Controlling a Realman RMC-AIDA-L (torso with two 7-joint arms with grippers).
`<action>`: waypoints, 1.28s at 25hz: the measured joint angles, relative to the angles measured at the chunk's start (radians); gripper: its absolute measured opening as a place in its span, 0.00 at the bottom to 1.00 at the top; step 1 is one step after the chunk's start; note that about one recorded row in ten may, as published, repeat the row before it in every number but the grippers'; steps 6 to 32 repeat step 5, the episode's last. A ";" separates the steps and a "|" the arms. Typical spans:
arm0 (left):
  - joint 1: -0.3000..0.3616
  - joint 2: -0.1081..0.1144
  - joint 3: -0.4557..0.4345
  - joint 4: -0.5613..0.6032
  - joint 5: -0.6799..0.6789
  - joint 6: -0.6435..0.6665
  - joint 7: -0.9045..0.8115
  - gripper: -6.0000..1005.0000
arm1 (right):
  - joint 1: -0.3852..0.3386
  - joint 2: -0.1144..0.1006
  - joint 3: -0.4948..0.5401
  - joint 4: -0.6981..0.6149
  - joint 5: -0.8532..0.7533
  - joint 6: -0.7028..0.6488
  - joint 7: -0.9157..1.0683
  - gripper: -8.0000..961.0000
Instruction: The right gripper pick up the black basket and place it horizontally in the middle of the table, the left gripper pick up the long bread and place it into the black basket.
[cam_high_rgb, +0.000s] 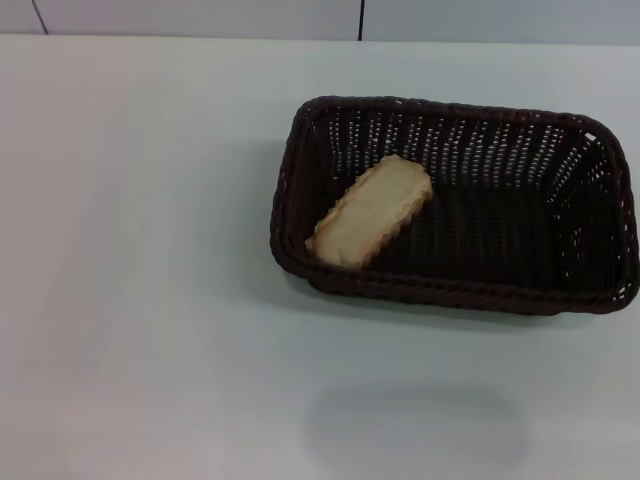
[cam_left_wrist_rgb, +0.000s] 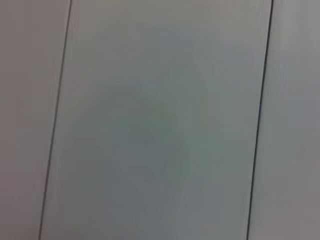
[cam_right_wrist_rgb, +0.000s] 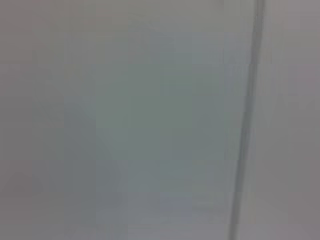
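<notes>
The white table (cam_high_rgb: 150, 250) carries the black basket (cam_high_rgb: 590, 215) on its right side, lying lengthwise. The long bread (cam_high_rgb: 372, 211) lies inside, pale side up, against the basket's left wall. Neither gripper is visible, so I cannot tell their state.

Long bread (cam_high_rgb: 372, 211) pale-side up, tilted in black basket (cam_high_rgb: 460, 290)
</notes>
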 joint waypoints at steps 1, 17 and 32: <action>-0.003 0.000 -0.014 -0.023 -0.018 0.017 0.050 0.81 | 0.009 0.000 -0.011 0.017 -0.060 0.032 0.031 0.50; -0.022 0.000 -0.024 -0.059 -0.031 0.033 0.159 0.81 | 0.015 0.002 -0.072 0.064 -0.144 0.066 0.055 0.50; -0.022 0.000 -0.024 -0.059 -0.031 0.033 0.159 0.81 | 0.015 0.002 -0.072 0.064 -0.144 0.066 0.055 0.50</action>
